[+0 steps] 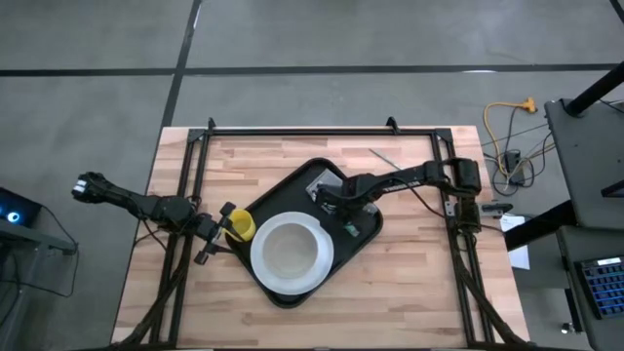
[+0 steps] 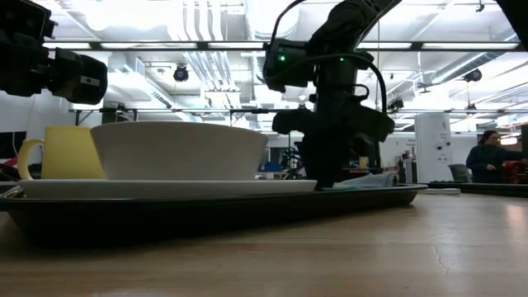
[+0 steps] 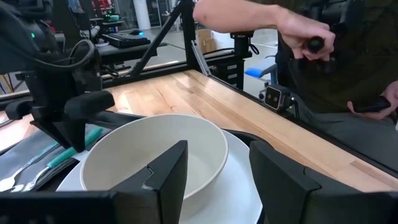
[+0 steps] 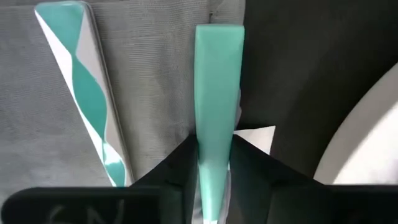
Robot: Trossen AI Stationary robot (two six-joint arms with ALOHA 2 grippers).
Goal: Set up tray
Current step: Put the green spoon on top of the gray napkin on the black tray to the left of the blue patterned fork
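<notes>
Left gripper (image 1: 216, 237): fingers part open, empty, beside the yellow mug (image 1: 240, 227).
Tray (image 1: 369, 232): flat black rectangle, rounded corners, mid-table on wood planks.
Bowl (image 1: 290, 252): smooth white, round, on the plate (image 1: 261, 274).
Right gripper (image 1: 336, 205): clamped on a teal utensil handle (image 4: 217, 93) over grey cloth (image 4: 149, 68).

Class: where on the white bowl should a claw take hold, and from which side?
Pinch its thin upright rim from above, one finger inside and one outside: the bowl is too wide to span. The open left claw faces it.
</notes>
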